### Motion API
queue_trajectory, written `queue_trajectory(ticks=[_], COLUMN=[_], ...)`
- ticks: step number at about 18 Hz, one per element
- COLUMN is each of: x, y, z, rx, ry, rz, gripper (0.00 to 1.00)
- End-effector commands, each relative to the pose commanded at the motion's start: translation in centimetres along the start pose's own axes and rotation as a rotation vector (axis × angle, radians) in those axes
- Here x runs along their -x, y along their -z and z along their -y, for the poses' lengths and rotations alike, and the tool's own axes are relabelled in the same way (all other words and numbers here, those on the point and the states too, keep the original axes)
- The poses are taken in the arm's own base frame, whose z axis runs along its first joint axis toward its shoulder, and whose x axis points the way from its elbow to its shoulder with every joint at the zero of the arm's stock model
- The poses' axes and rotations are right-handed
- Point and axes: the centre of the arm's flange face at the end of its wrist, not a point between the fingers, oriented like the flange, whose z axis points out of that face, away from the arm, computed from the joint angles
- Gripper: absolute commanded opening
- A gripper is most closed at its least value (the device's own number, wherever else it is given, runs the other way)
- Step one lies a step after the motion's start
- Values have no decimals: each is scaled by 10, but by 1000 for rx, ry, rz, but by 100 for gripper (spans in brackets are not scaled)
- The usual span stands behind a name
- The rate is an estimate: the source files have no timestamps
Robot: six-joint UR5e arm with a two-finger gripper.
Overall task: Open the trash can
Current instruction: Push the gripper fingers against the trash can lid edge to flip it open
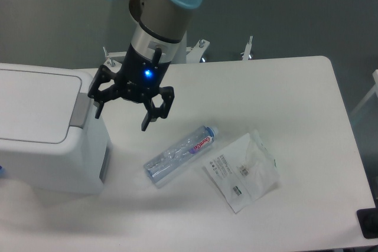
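Note:
The trash can point(41, 140) is a large white boxy bin at the left edge of the table, with a flat white lid and a grey push tab point(80, 109) along its right side. The lid lies flat and shut. My gripper point(122, 120) hangs open and empty just right of the tab, its left fingertip close to the bin's upper right corner; whether it touches the bin is not clear.
A clear plastic bottle point(179, 154) lies on its side in the middle of the white table point(283, 92). A clear plastic bag point(243, 171) with labels lies right of it. The arm's white base stands behind the table's back edge.

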Motion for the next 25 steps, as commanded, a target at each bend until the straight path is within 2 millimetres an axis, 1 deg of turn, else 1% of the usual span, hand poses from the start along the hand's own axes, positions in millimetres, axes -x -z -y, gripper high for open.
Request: queue_trajectory(ticks=[3,7,10,16,20,25], x=[-9,-11,-19,-18,-17,-17], y=[3,2,-4,-7,-14,-14], z=[-5,-6,-7,-6,-7,-7], rx=[-3,0,11,13,25,25], ry=[-8,-7,0,12,11,12], rz=[-5,-11,-11,-13,-15,-15], gripper=[100,100,100,100,100,100])
